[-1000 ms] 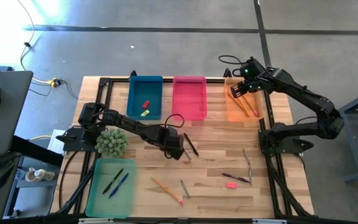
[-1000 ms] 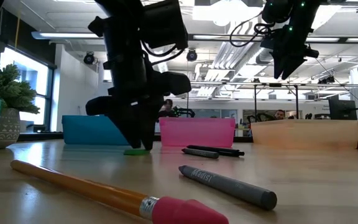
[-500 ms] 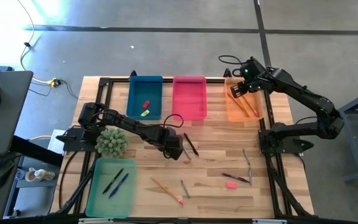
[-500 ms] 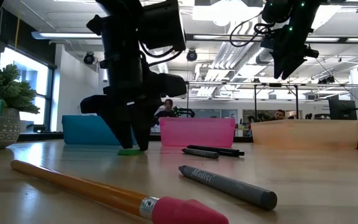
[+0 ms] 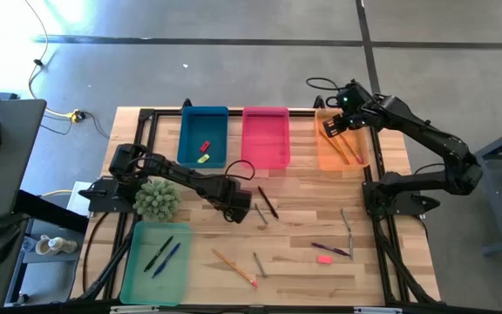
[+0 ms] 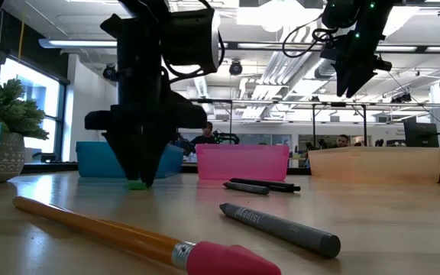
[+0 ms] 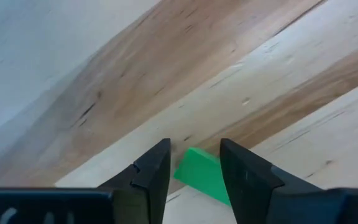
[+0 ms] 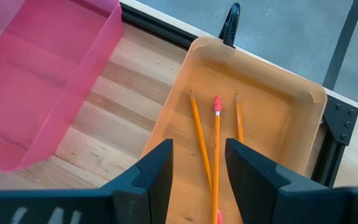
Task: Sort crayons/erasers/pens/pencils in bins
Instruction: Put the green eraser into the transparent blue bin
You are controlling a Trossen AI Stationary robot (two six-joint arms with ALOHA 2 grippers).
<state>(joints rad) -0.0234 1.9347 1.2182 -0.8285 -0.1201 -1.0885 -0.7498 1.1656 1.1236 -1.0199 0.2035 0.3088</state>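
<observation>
A green eraser [image 7: 197, 175] lies on the wood table between the open fingers of my left gripper [image 7: 194, 168], which points straight down at mid-table [image 5: 232, 209]. In the low view the eraser [image 6: 136, 184] rests flat under the fingertips. My right gripper [image 5: 331, 129] hangs open and empty above the orange bin [image 8: 272, 93], which holds three pencils [image 8: 216, 143]. The blue bin [image 5: 188, 131] holds a red and a yellow-green eraser. The pink bin [image 5: 266, 139] stands beside it. Two pens lie in the green bin [image 5: 138, 270]. My left gripper comes at the green eraser from above, one finger on each side. One end of the eraser [image 7: 219, 186] runs behind the inner side of one finger [image 7: 241, 177] and seems to touch it. A thin gap shows at the other finger. The eraser lies flat on the table.
Loose on the table are a dark pen [image 5: 268, 202], grey crayons [image 5: 347, 222] [image 5: 257, 263], a pencil [image 5: 234, 266], another pen [image 5: 329, 249] and a pink eraser [image 5: 323, 258]. A potted plant [image 5: 155, 199] stands left of my left gripper.
My left gripper has swung toward the table's left edge, tipping closer to straight down. The green eraser has slid along the table with it, staying flat on the wood. My right arm has kept still.
</observation>
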